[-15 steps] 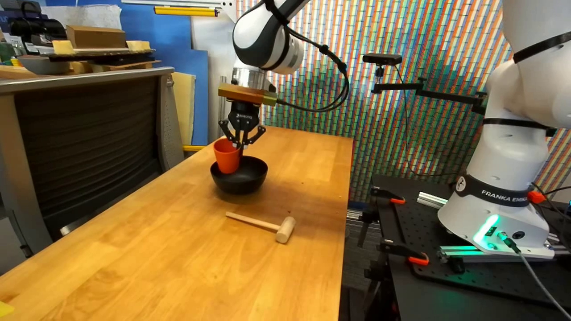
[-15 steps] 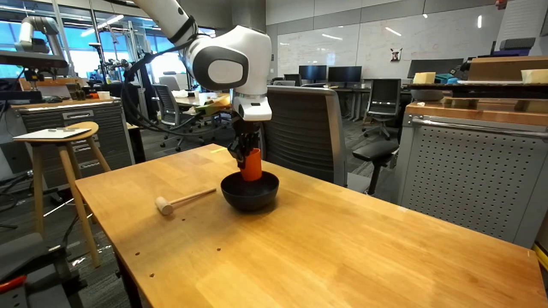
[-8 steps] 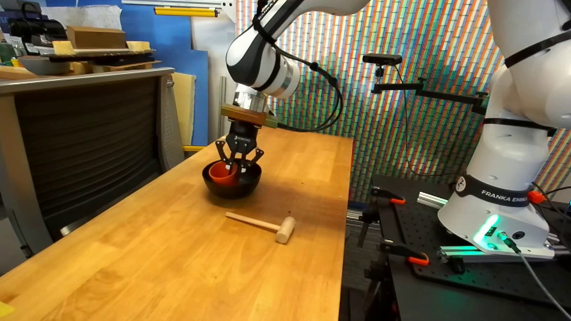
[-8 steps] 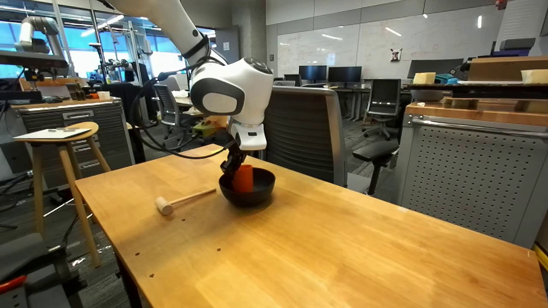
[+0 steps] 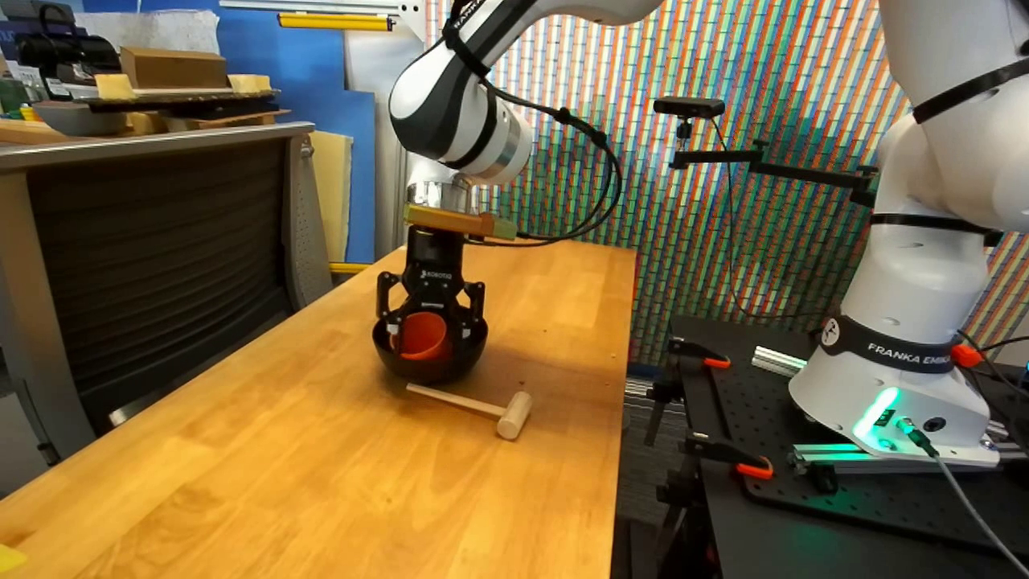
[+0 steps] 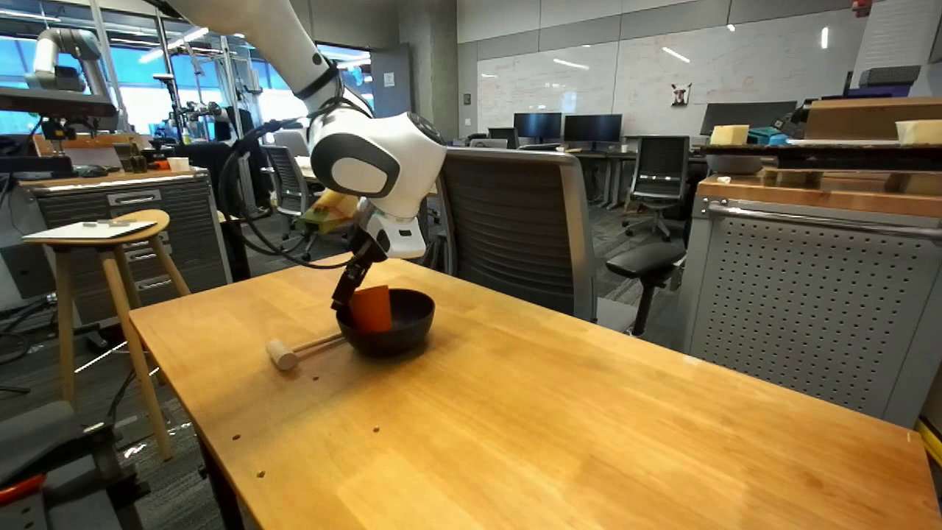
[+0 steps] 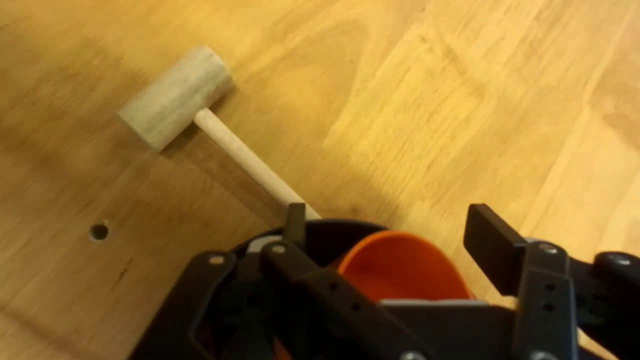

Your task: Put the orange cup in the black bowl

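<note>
Plainly, the orange cup (image 5: 424, 336) was inside the black bowl (image 6: 401, 337), tilted, its mouth turned toward the lens in an exterior view. The Robotiq gripper (image 7: 393, 236) hung at a slant over the bowl's edge, its fingers (image 7: 492, 247) spread wide, one to either side of the cup. In the wrist view a gap showed between each fingertip and the orange rim, so the fingers were loose of it, gripping nothing. Black against black, the fingertips were hard to make out in both exterior views, and whether they touched the bowl could not be told.

The bowl rested upright on a wooden table (image 6: 559, 434). Just beside it lay a wooden mallet (image 5: 513, 414), handle toward the bowl and head pointing away; I could not tell whether the handle's end met the bowl. Small dark holes (image 6: 376, 429) dotted the tabletop.

Overhead, the white Franka Emika Panda arm (image 6: 416, 162) sloped downward, black cables (image 5: 599, 138) looping beside it. Its green-lit base (image 5: 892, 402) stood on a black stand (image 5: 772, 547) set apart from the table. An office chair (image 6: 515, 228) stood close to the table's long edge, a wooden stool (image 6: 154, 220) carried a flat white sheet (image 6: 88, 230), and farther off two monitors (image 6: 592, 127) stood in front of a whiteboard (image 6: 662, 77).
</note>
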